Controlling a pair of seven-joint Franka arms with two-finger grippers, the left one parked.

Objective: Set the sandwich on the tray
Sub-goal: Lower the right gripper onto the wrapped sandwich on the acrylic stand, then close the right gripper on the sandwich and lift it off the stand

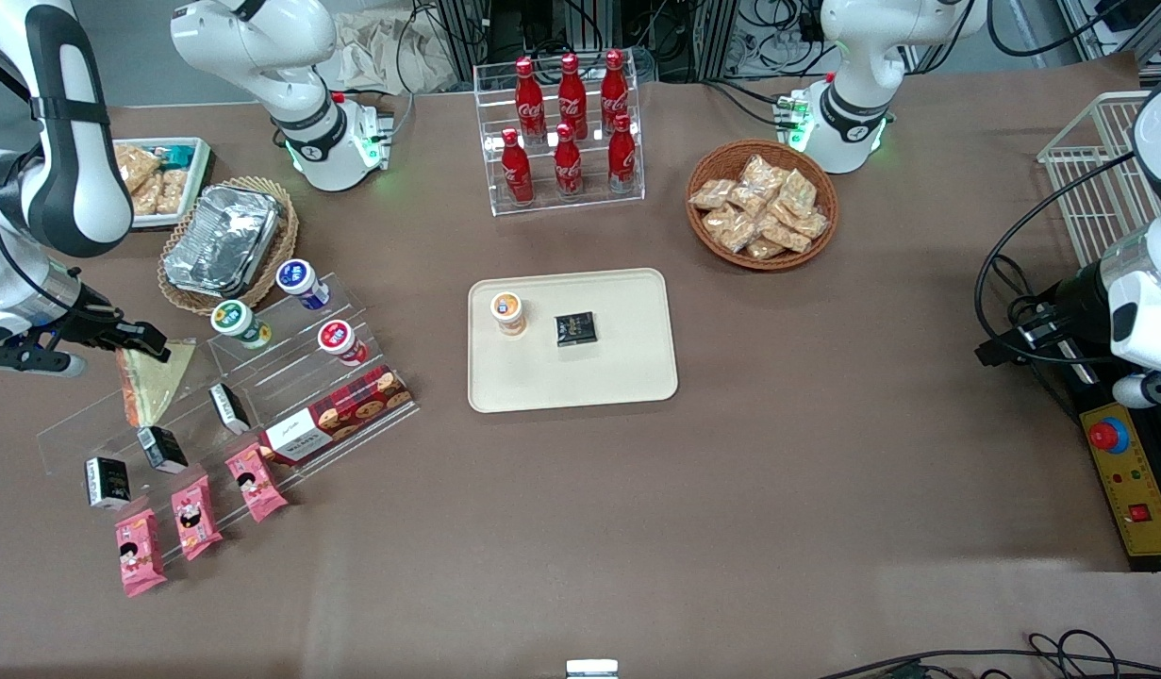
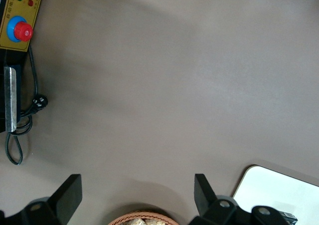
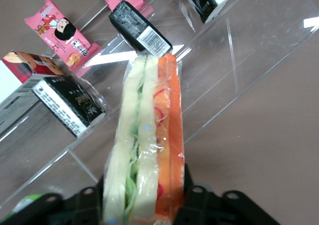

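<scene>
The sandwich (image 1: 153, 381) is a wrapped wedge with pale bread and orange and green filling, over the clear acrylic step shelf (image 1: 288, 377) at the working arm's end of the table. My right gripper (image 1: 151, 347) is closing on the sandwich's wide end. In the right wrist view the sandwich (image 3: 147, 140) stands between the black fingers (image 3: 185, 185), which are closing in on both of its sides. The cream-beige tray (image 1: 627, 377) lies at the table's middle, toward the parked arm from the gripper. On it stand a small orange-lidded cup (image 1: 508, 312) and a small black box (image 1: 575, 328).
The shelf holds small black boxes (image 1: 161, 449), lidded cups (image 1: 341, 341), and a red cookie box (image 1: 340, 413). Pink snack packets (image 1: 195, 517) lie nearer the front camera. A foil container in a wicker basket (image 1: 223, 240), a cola bottle rack (image 1: 566, 132) and a snack basket (image 1: 761, 204) stand farther back.
</scene>
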